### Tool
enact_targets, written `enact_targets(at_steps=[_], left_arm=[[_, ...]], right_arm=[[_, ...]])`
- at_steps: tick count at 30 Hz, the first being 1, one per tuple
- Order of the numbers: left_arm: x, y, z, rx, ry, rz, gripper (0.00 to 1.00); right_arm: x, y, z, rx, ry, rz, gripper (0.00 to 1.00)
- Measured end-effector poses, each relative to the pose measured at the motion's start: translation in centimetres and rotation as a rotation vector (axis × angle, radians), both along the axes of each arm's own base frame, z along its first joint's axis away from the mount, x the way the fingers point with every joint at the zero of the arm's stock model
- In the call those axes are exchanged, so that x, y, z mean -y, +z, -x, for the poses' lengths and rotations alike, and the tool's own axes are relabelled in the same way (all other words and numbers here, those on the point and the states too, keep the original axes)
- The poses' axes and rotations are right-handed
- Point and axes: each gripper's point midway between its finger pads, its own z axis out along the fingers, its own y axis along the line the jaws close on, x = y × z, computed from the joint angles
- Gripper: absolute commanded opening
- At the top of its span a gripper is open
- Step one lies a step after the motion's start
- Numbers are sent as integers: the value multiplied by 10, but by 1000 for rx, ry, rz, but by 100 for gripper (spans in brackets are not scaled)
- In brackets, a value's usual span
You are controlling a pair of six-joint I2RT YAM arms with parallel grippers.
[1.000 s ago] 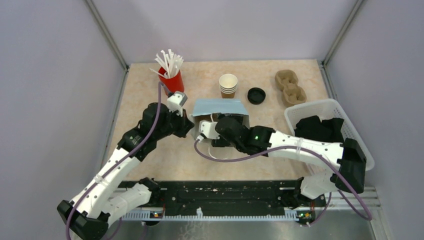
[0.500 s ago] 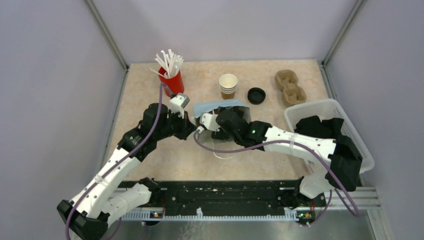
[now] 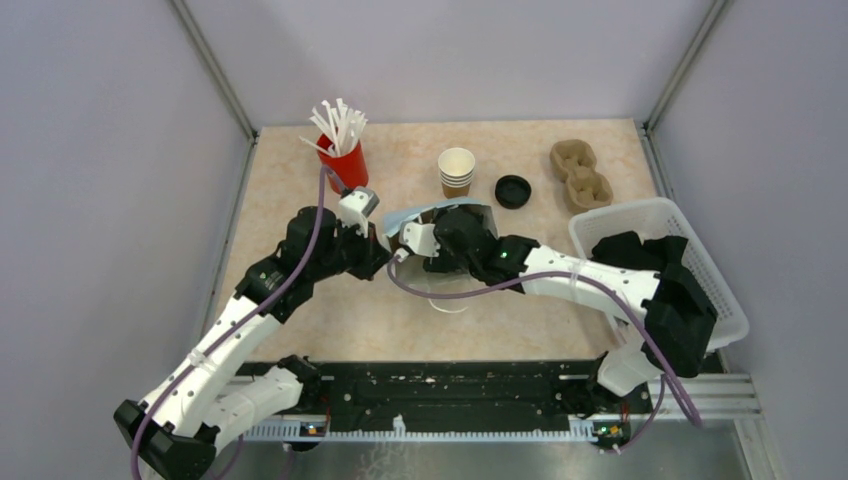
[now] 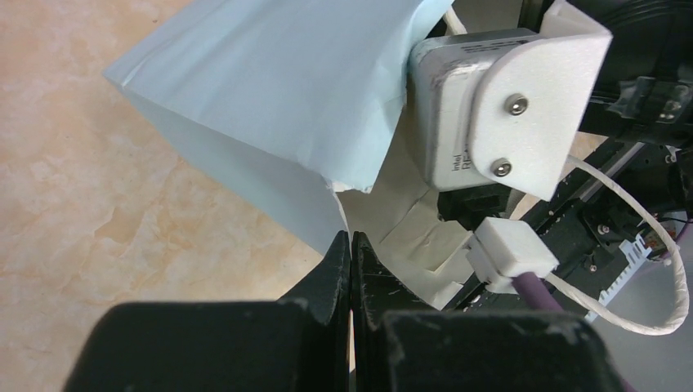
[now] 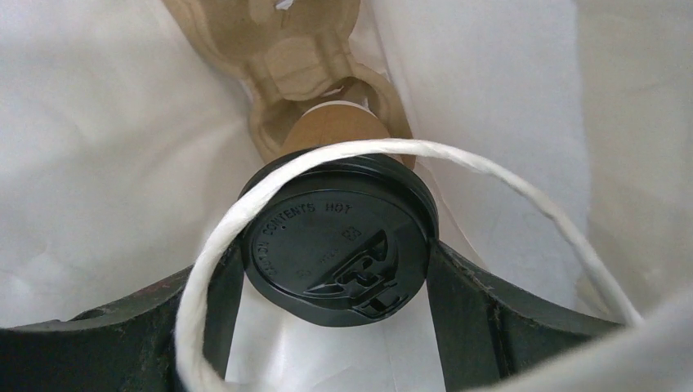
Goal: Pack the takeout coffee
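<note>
While left pincer [image 4: 351, 245] clamps closed on blue bag [image 4: 270, 106] rim, right pincer [image 5: 339, 286] grips takeout coffee [image 5: 335, 237] inside, apparently over pulp carrier [image 5: 286, 49]; next: seat cup, release.

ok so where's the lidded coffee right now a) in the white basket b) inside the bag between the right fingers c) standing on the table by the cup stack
b: the right wrist view shows the takeout coffee gripped between the right fingers, with the bag walls all around it

The takeout coffee [image 5: 335, 245] sits inside the bag [image 5: 106, 131], against the carrier [image 5: 278, 41] (cup stack [image 3: 456, 172] behind the bag).
</note>
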Motion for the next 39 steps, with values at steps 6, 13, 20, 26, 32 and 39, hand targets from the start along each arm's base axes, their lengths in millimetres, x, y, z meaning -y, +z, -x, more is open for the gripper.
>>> enact_targets(at_steps=[6, 13, 20, 26, 32, 39], left_arm=[[-1, -1, 0, 0, 5, -4, 0], [-1, -1, 0, -1, 5, -5, 0], [-2, -1, -2, 1, 15, -9, 0], [-5, -2, -4, 1, 39, -15, 0], [-8, -1, -3, -13, 56, -25, 0], [-10, 3, -2, -17, 62, -26, 0]], right_arm=[[-3, -9, -8, -4, 9, 13, 45], [-5, -8, -15, 7, 6, -5, 46], [-11, -14, -26, 16, 6, -29, 46], [-19, -17, -30, 11, 16, -59, 46], [-24, -24, -22, -40, 51, -69, 46], [-20, -26, -8, -90, 103, -41, 47]])
